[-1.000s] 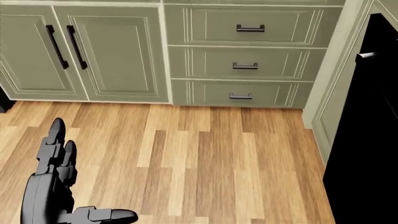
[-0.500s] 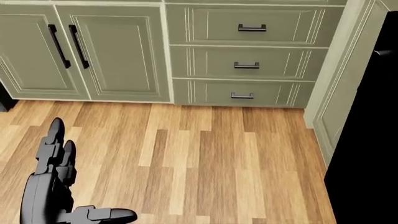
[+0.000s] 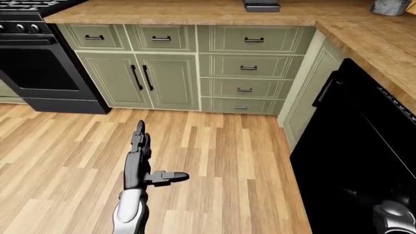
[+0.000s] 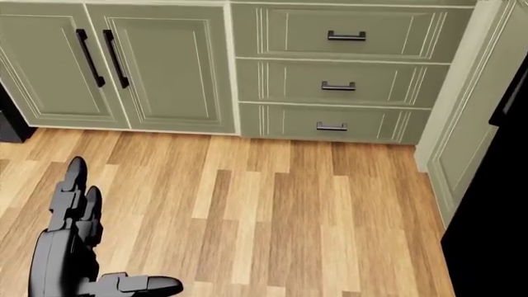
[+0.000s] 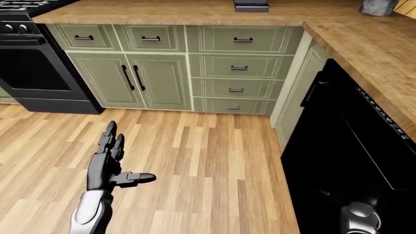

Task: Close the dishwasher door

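The robot's dark left hand was spread wide and held nothing, its fingers pointing toward the top of the left-eye view and its thumb stuck out to the right, above the light brown wooden plank floor. Only a grey rounded part of the right hand showed at the bottom right of the right-eye view, against the black panel, and whether it was spread or closed could not be told. That panel, the black dishwasher door, filled the right side of both eye views beneath the wooden butcher-block desk; it leaned out from the cabinet run, its top edge with a dark bar handle standing away from the desk edge. Beyond the left hand, toward the top of the views, stood sage-green cabinets with black handles and a stack of drawers, and at the top left a black oven range.
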Controlling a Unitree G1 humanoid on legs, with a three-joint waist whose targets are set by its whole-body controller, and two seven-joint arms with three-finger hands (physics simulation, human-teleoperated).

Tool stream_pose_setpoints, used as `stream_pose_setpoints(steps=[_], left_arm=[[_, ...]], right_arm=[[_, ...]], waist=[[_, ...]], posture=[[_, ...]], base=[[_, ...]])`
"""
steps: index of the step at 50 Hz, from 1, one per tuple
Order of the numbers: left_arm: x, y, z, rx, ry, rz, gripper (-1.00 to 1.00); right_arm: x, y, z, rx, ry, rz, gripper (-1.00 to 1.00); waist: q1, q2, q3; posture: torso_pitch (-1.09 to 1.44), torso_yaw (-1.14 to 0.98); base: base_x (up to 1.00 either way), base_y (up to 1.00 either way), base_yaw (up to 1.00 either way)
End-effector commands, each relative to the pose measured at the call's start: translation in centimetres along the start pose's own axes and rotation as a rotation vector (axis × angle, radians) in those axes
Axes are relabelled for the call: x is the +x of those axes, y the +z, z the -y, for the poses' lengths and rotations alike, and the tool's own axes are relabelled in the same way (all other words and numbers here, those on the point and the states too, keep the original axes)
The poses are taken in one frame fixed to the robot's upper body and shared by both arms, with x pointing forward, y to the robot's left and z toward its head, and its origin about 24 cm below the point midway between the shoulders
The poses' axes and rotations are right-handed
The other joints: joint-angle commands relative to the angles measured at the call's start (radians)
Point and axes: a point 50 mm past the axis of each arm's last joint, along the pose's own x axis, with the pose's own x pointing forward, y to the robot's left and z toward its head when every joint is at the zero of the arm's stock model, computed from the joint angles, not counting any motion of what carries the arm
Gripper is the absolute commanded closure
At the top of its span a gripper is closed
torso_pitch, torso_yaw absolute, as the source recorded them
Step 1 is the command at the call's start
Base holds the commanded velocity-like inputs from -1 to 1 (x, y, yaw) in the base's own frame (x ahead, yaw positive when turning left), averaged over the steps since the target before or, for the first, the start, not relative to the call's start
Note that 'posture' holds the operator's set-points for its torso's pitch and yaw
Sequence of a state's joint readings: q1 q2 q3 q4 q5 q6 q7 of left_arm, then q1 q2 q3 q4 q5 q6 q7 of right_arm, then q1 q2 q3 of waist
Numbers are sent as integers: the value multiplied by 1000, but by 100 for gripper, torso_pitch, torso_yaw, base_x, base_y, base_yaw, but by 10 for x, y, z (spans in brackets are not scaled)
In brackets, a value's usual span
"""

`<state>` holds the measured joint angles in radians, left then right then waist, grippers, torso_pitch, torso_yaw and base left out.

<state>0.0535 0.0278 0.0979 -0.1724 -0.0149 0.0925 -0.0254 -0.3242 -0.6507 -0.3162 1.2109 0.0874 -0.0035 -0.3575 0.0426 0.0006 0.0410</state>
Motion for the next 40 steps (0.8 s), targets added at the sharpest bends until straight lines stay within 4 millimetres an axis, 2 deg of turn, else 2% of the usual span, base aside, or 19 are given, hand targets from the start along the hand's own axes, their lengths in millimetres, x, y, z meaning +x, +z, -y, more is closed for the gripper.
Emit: stream_pose_setpoints(steps=[1, 22, 40], left_arm=[[3, 17, 0, 3, 0, 92, -100], [1, 20, -2, 0, 4, 98, -100], [1, 22, -3, -2, 8, 101, -100]], right_arm=[[8, 32, 33, 62, -152, 122, -100], [13, 30, 67, 75, -198, 115, -100], [15, 25, 106, 89, -261, 98, -100]], waist=[[-12, -27, -24], [-36, -7, -18], [-47, 7, -14]], posture=[[0, 0], [0, 0], [0, 0]], base=[[0, 0, 0], [0, 0, 0], [0, 0, 0]])
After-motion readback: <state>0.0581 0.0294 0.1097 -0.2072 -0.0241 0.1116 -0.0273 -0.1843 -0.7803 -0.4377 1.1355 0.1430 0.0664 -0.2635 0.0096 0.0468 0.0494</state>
